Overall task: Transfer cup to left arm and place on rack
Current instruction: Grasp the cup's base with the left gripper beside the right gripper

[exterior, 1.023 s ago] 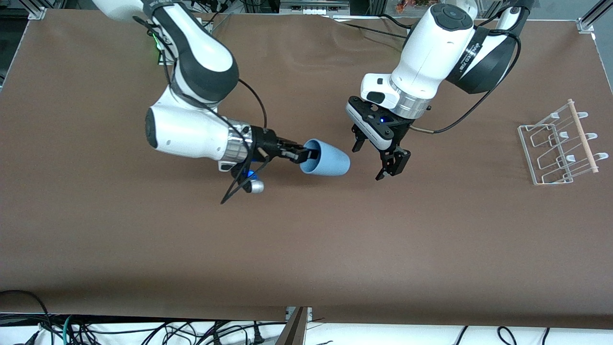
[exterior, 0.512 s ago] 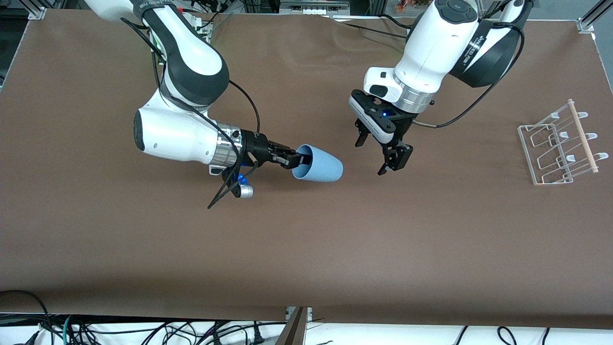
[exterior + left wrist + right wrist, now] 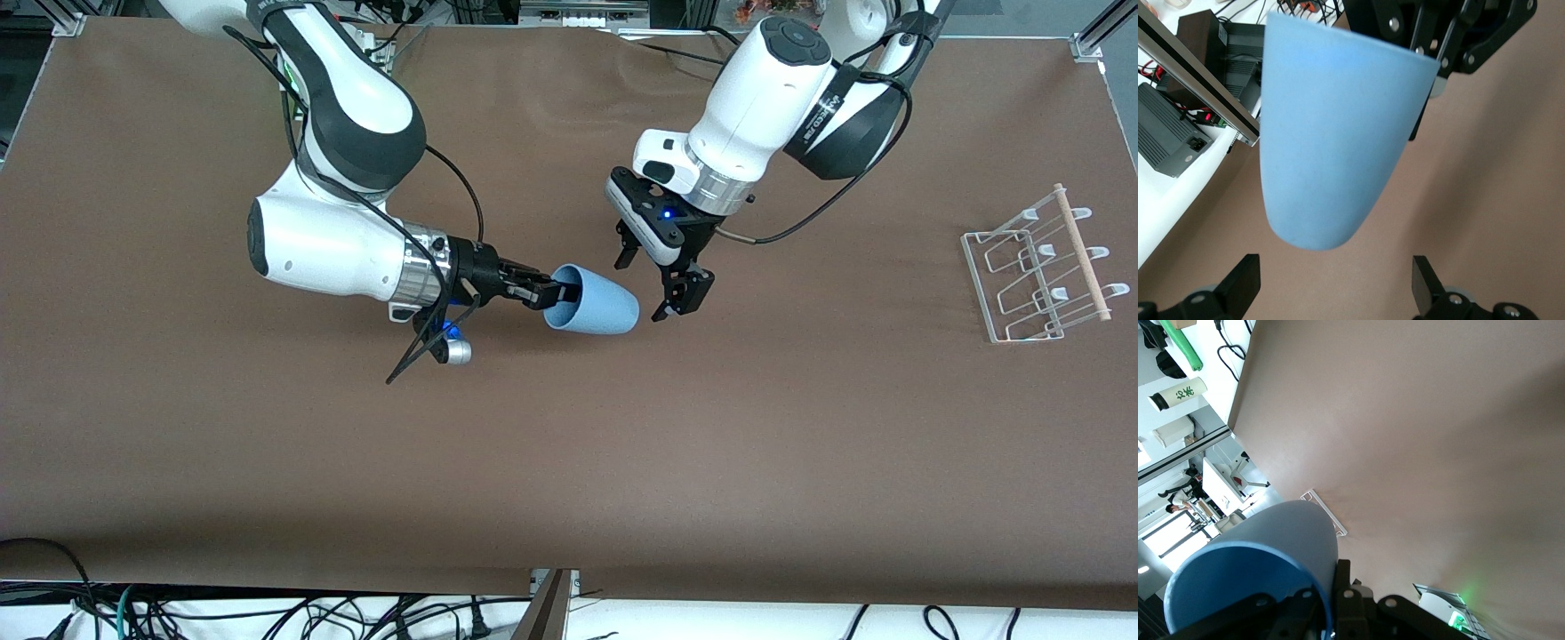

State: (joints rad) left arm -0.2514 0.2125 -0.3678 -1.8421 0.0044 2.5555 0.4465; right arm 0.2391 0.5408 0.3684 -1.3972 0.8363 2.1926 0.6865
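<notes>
The light-blue cup (image 3: 594, 308) hangs on its side above the middle of the table. My right gripper (image 3: 558, 292) is shut on its rim, one finger inside the mouth; the right wrist view shows the cup (image 3: 1275, 550) with the right gripper (image 3: 1333, 603) pinching its wall. The cup's closed end points at my left gripper (image 3: 642, 290), which is open right beside it. In the left wrist view the cup (image 3: 1331, 133) fills the middle and its rounded base stops just short of the left gripper (image 3: 1335, 283). The rack (image 3: 1036, 267) stands empty at the left arm's end of the table.
The rack's wooden rod (image 3: 1081, 253) runs along its edge toward the left arm's end. Brown cloth (image 3: 569, 462) covers the table. Cables (image 3: 267, 613) lie off the table edge nearest the front camera. Black electronics boxes (image 3: 1178, 127) sit off the table.
My left gripper has swung toward the cup's closed end and stayed open. The right arm drew the cup slightly toward its own end, then held still.
</notes>
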